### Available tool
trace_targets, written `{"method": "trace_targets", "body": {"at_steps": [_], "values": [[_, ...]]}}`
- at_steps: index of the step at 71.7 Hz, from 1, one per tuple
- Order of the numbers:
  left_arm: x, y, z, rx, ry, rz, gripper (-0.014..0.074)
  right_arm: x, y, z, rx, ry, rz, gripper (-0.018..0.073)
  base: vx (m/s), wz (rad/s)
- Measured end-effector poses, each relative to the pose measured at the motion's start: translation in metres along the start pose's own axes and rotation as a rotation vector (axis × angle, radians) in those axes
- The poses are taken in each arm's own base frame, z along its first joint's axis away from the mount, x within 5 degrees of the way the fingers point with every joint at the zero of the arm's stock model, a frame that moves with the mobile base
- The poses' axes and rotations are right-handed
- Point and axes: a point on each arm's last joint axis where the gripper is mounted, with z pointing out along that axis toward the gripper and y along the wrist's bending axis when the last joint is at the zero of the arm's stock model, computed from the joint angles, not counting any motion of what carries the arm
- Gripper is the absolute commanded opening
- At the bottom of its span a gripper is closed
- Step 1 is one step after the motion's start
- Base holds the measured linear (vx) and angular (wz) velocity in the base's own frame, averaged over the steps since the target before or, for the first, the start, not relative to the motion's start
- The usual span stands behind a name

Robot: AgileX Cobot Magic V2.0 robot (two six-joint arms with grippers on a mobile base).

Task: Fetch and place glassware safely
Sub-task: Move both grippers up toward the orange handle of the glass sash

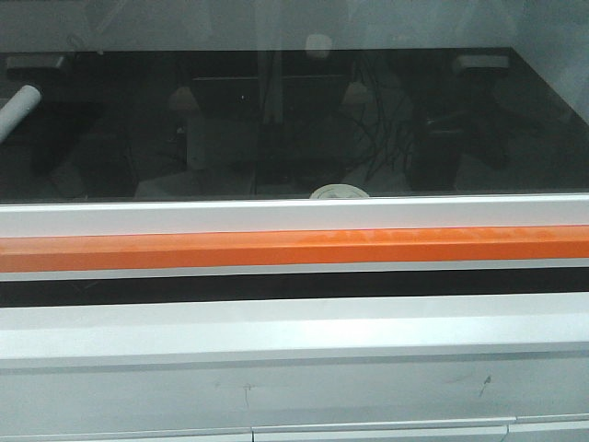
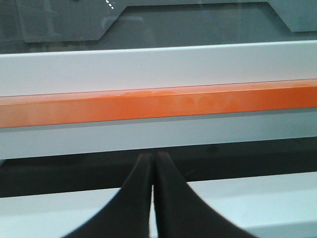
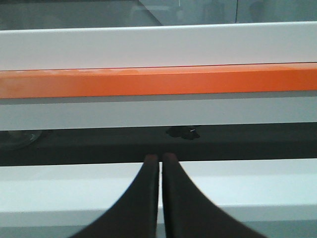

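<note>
Likely a lab: dark glass window (image 1: 276,120) above a white frame (image 1: 294,215) with an orange bar (image 1: 294,249).

You face a dark, glossy glass pane (image 1: 110,120) full of reflections, a smooth white frame (image 1: 294,215), an orange bar (image 1: 294,247) with a blotchy sheen, and matt black left fingers (image 2: 136,203).

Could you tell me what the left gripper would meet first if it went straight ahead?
Likely the dark gap under the white rail below the orange bar; the shut left gripper lines up with it. Depth is unclear, so possibly the rail.
</note>
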Motion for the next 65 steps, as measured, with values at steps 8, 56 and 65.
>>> {"method": "trace_targets", "body": {"at_steps": [8, 56, 65], "values": [[0.000, 0.000, 0.000, 0.000, 0.000, 0.000, -0.0007, 0.000, 0.000, 0.000, 0.000, 0.000, 0.000, -0.0008, 0.00, 0.00], [-0.057, -0.002, 0.001, 0.013, -0.140, -0.091, -0.0007, -0.050, 0.001, -0.006, -0.013, -0.132, 0.071, -0.0008, 0.00, 0.00], [-0.084, -0.003, 0.014, 0.007, -0.059, -0.078, -0.0007, -0.086, 0.002, 0.001, -0.011, -0.145, 0.054, -0.0008, 0.00, 0.00]]}}
